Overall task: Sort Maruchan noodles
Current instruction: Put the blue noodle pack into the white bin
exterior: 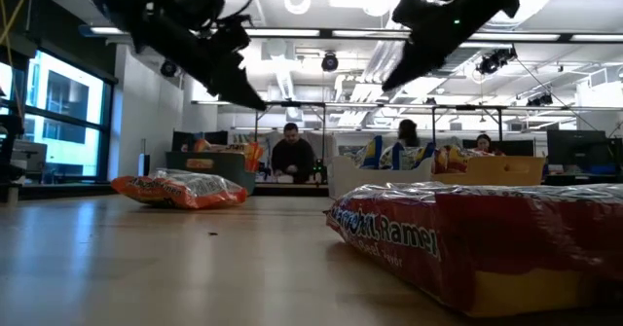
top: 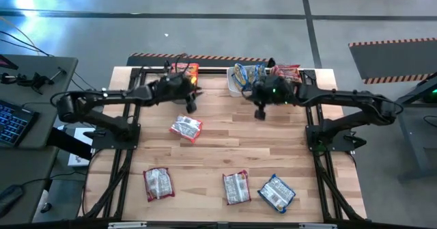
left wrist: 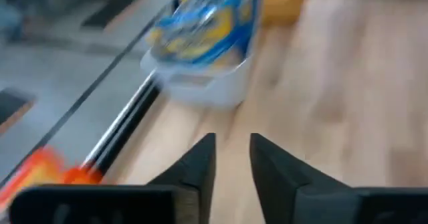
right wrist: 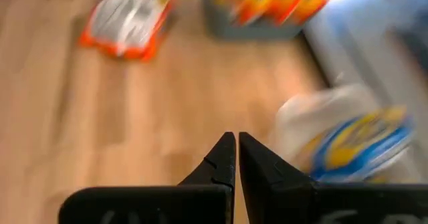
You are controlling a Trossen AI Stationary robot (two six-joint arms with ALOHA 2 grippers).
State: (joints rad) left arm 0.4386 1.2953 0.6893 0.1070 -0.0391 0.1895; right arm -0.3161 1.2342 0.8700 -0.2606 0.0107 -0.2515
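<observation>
Near edge: three packets lie face-down, one (top: 158, 183) left, one (top: 236, 187) centre, a blue one (top: 276, 193) right. Mid-table: an orange-edged packet (top: 186, 128), untouched. Far edge: left gripper (top: 190, 104) held above the wood beside the teal bin (top: 183, 70), jaws slightly apart, nothing between them. Right gripper (top: 260, 113) near the white bin (top: 235, 89), jaws pressed together, empty. Step looks like between picks. Next: left spreads wide, drops onto the orange-edged packet.

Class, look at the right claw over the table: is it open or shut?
Shut. In the right wrist view the right claw has its two fingertips pressed together, nothing between them.
</observation>
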